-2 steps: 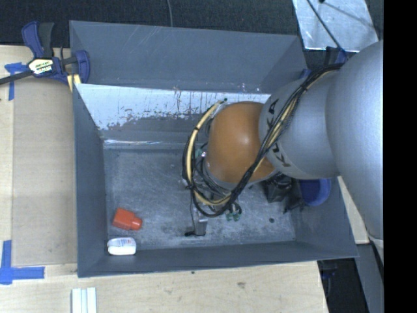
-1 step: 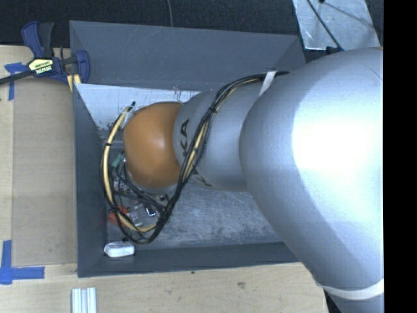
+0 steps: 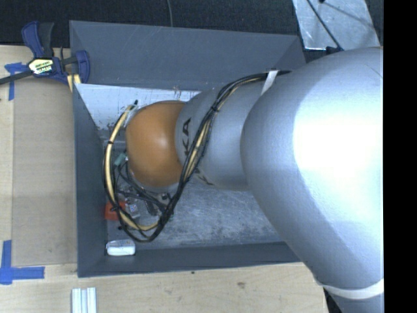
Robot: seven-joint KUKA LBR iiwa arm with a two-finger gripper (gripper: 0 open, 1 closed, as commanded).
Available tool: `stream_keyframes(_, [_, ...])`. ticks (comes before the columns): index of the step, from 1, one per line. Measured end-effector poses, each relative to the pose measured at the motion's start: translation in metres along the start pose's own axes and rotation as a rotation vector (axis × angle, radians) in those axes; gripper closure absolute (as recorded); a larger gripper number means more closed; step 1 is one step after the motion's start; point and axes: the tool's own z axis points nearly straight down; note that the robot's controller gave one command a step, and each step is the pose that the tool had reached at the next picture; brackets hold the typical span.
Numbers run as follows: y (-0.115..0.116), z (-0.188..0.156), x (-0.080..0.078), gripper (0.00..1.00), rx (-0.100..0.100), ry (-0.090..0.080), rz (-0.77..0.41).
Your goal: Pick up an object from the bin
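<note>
The left wall of the grey metal bin [image 3: 88,194] is standing just to the left of the claw [image 3: 133,204], which is hanging low over the bin's left end, close to the floor. A small red object [image 3: 111,210] is lying just left of the claw, between it and the wall, half hidden by a loop of cable; whether the two are touching cannot be told. A small white oblong piece [image 3: 120,247] is lying below and slightly left of the claw, in the bin's corner and apart from it.

The yellow and black cables [image 3: 111,165] and the orange cover [image 3: 153,142] above the claw are hiding it, so I cannot tell how far open it is or whether it has hold of anything. To the right, the silver arm [image 3: 313,162] is covering much of the floor.

By my judgement the red object, being nearest, is the one to take, and the step in hand is settling over it. Doing this well is calling for:

- centring the claw on the object
- coming straight down
- staying off the nearby wall
- closing only once the object is sitting squarely inside
- lifting vertically, so the cables are not catching the rim
</note>
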Motion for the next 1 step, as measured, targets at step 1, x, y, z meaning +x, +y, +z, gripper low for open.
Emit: stream_keyframes(1, [-0.022, -0.1161, 0.0216, 1.0, 0.001, -0.005, 0.022])
